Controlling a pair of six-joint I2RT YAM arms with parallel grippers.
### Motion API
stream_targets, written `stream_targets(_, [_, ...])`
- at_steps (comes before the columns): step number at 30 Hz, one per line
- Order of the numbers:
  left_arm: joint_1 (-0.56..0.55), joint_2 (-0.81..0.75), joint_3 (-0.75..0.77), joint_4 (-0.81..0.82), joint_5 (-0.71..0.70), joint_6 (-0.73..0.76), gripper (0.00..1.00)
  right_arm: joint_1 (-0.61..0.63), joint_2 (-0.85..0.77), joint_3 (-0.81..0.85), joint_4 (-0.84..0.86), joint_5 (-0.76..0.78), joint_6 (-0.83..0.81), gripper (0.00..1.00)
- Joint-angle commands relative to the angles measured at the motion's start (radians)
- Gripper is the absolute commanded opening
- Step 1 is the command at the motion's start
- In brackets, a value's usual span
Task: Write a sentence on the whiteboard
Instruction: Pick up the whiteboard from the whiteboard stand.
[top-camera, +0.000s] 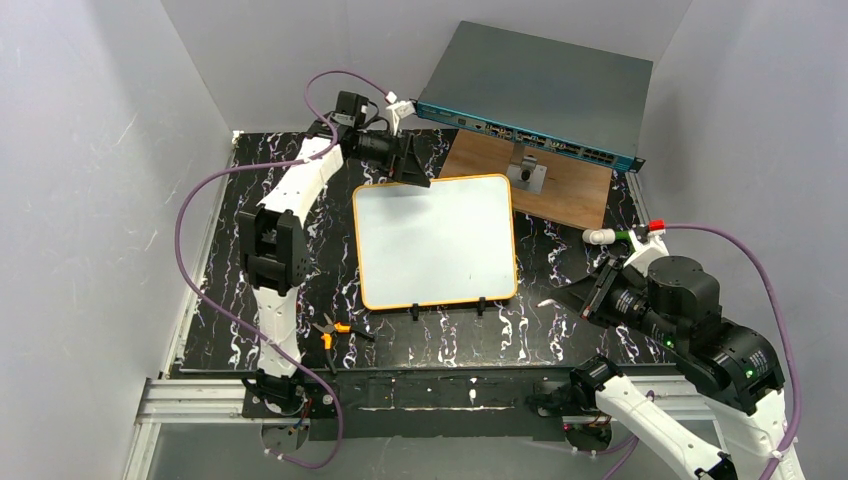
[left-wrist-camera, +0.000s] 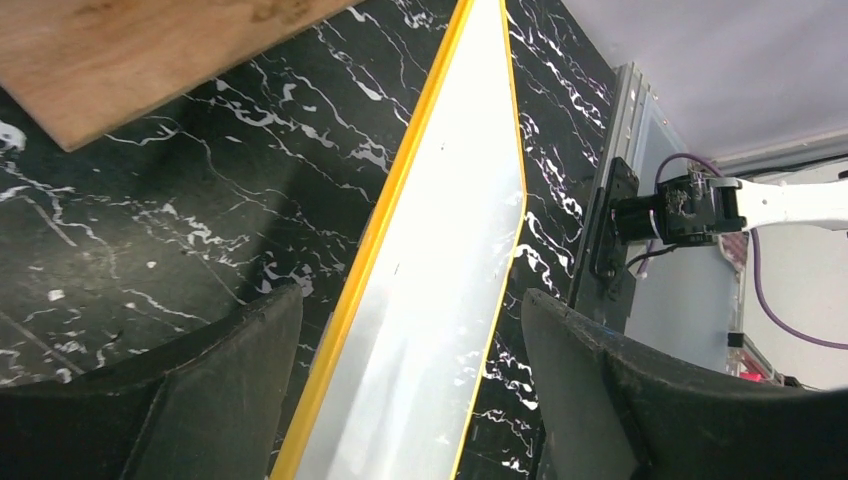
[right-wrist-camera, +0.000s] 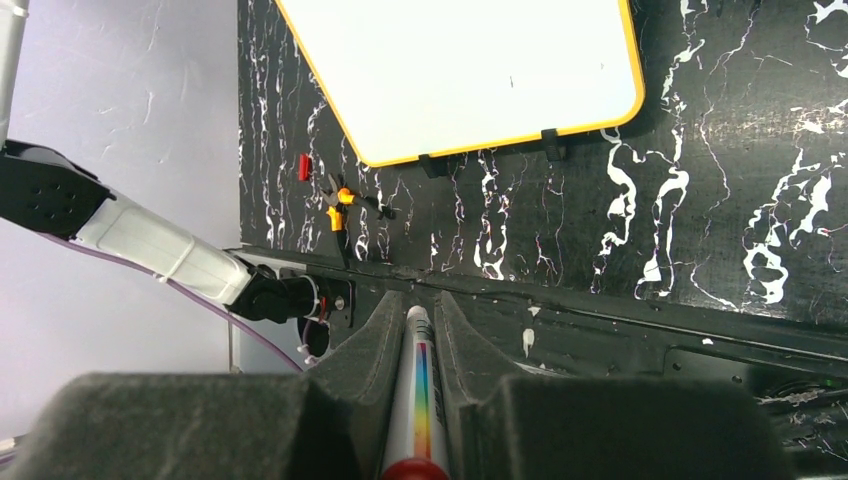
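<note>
The whiteboard (top-camera: 435, 240) lies flat on the black marbled table, white with an orange rim and two black clip feet on its near edge. Its face is blank; no red lettering of the sentence shows in any view. My left gripper (top-camera: 412, 165) hangs open over the board's far left corner. In the left wrist view (left-wrist-camera: 410, 295) the jaws stand wide apart with the board (left-wrist-camera: 420, 280) running between and below them. My right gripper (top-camera: 575, 300) sits to the right of the board's near right corner. It (right-wrist-camera: 415, 300) is shut on a white marker (right-wrist-camera: 420, 390) with a rainbow stripe and a red rear end.
A grey rack-mount box with a teal front (top-camera: 540, 90) leans at the back. A wooden board (top-camera: 565, 190) carrying a small metal clamp (top-camera: 525, 172) lies before it. Orange-handled pliers (top-camera: 330, 330) lie near the left arm's base.
</note>
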Motion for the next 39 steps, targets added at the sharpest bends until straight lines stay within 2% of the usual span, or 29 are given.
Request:
stream_targets(1, [-0.017,0.003,0.007,-0.030,0.046,0.007,0.78,-0.005,0.008,0.024,0.010,0.010,-0.019,0.01])
stream_targets(6, [-0.020,0.014,0.009,-0.031,0.027,0.018,0.72,-0.005,0.019,0.022,0.016,0.006,-0.031,0.01])
stream_targets(12, [-0.029,0.011,-0.017,-0.048,0.039,0.032,0.58,-0.004,0.028,0.026,0.014,-0.034,-0.046,0.01])
stream_targets(21, [-0.052,0.013,-0.041,-0.125,0.002,0.103,0.58,-0.005,0.027,0.024,0.021,-0.047,-0.060,0.01])
stream_targets(28, [-0.061,0.017,-0.053,-0.139,-0.013,0.114,0.66,-0.005,0.008,0.009,0.021,-0.050,-0.057,0.01])
stream_targets(30, [-0.063,0.020,-0.055,-0.139,-0.014,0.114,0.66,-0.004,0.000,0.004,0.020,-0.047,-0.054,0.01])
stream_targets(33, [-0.064,0.018,-0.051,-0.136,-0.012,0.115,0.50,-0.005,-0.006,0.004,0.012,-0.042,-0.051,0.01])
stream_targets(36, [-0.063,0.010,-0.034,-0.136,-0.011,0.112,0.28,-0.005,-0.012,0.007,0.004,-0.037,-0.048,0.01])
stream_targets(39, [-0.063,-0.006,-0.032,-0.138,-0.019,0.119,0.18,-0.005,-0.017,0.004,0.002,-0.035,-0.046,0.01])
